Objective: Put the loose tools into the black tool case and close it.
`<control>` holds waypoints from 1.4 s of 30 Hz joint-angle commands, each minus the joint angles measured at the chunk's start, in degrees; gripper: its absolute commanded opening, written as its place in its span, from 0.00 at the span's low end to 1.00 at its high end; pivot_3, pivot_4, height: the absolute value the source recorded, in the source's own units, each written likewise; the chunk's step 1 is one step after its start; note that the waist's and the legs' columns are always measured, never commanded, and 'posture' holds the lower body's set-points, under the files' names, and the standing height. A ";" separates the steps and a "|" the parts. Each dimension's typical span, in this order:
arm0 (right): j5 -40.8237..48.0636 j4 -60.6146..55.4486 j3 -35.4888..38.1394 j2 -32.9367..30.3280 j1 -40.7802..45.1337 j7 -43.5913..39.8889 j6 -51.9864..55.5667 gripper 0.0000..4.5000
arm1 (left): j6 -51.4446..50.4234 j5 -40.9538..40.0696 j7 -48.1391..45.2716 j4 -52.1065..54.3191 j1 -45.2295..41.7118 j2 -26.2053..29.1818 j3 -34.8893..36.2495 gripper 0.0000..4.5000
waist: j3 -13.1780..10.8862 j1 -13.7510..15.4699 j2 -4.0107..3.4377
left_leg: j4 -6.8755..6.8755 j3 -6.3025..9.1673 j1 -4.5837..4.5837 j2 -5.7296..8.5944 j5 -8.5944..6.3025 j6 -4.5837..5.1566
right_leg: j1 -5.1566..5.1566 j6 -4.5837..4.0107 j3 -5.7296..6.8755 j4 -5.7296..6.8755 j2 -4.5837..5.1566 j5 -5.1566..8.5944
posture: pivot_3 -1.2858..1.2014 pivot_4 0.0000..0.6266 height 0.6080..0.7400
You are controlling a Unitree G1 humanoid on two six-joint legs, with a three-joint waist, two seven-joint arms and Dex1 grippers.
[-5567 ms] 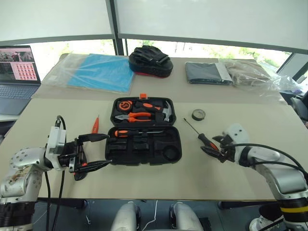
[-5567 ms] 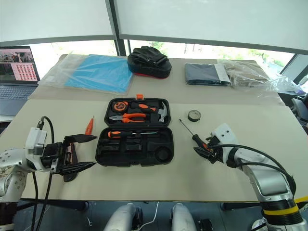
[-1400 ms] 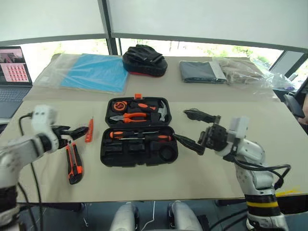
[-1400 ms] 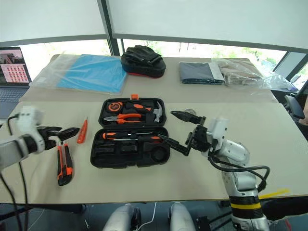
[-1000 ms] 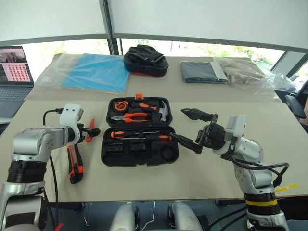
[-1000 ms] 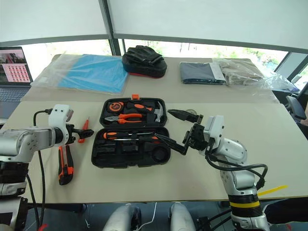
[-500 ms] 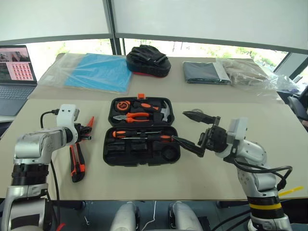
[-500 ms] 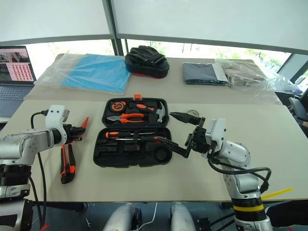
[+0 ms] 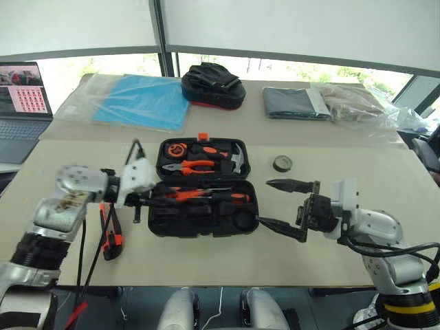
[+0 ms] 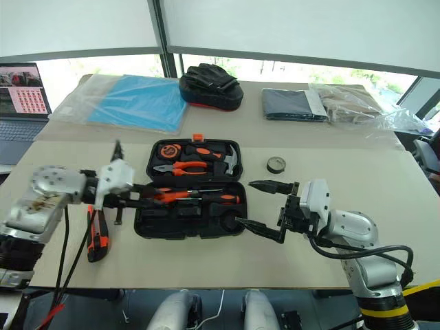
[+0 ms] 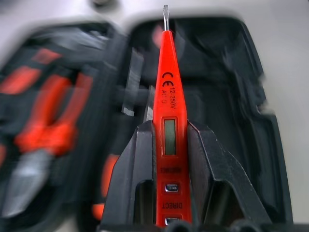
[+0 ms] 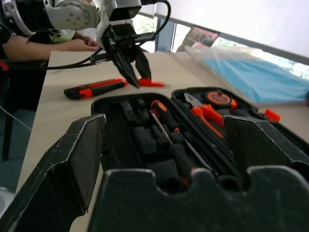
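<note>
Slim orange plastic tester screwdriver (image 11: 166, 121) pinched in left claw (image 11: 166, 159) over moulded black tool case (image 9: 206, 213); right claw (image 9: 285, 204) spread wide, empty, beside it.

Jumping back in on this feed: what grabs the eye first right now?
The open black tool case mid-table, orange tools in its lid. The left tool grips the small orange tester screwdriver, tip over the case. The right tool gapes empty beside the case; the utility knife and tape roll lie loose on the table.
</note>
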State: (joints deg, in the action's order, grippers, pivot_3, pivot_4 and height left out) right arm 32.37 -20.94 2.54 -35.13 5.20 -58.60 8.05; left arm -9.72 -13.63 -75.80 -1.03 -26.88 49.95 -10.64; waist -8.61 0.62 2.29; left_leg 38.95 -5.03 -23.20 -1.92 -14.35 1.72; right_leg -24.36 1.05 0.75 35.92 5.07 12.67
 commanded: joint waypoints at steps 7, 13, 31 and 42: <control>-0.53 -4.49 1.11 -0.48 -3.44 2.09 0.07 1.00 | -1.27 10.43 1.90 -1.25 -3.55 0.54 -4.38 0.10 | 0.00 0.04 0.00 | 0.01 0.04 0.00 0.00 0.00 0.00 | 0.00 0.07 -0.01 0.05 -0.02 0.05 | 0.52 0.24 1.00; -0.66 -4.25 0.53 -0.20 -2.97 2.56 -0.03 1.00 | -2.43 12.10 -0.71 0.65 -4.24 0.49 -6.56 0.10 | 0.00 -0.06 0.00 | 0.03 0.04 0.03 0.00 0.00 0.01 | 0.03 0.09 -0.02 0.07 -0.02 0.06 | 0.52 0.24 1.00; -0.32 -4.58 -1.20 0.99 -1.73 3.50 0.47 1.00 | -17.91 21.22 -1.26 8.54 -4.63 2.06 -14.21 0.10 | 0.03 -0.52 -0.03 | 0.02 0.02 0.28 -0.03 -0.01 0.02 | 0.17 0.06 -0.15 0.16 -0.13 0.10 | 0.52 0.24 1.00; -0.08 -4.34 -2.38 2.03 -1.34 3.79 0.61 1.00 | -14.77 13.88 2.22 6.04 -4.85 -2.10 -5.15 0.63 | 0.05 -0.38 -0.06 | 0.05 0.03 0.23 -0.03 -0.01 0.02 | 0.13 0.05 -0.16 0.19 -0.14 0.10 | 0.52 0.24 1.00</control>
State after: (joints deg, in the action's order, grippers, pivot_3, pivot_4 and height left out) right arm 31.66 -23.38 0.13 -33.05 3.59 -54.72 8.19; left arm -26.87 2.06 -74.45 5.78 -31.31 47.66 -19.20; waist -8.56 0.24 2.23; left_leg 39.01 -4.98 -23.00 -1.96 -14.36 1.73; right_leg -24.26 1.10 0.60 36.13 4.93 12.77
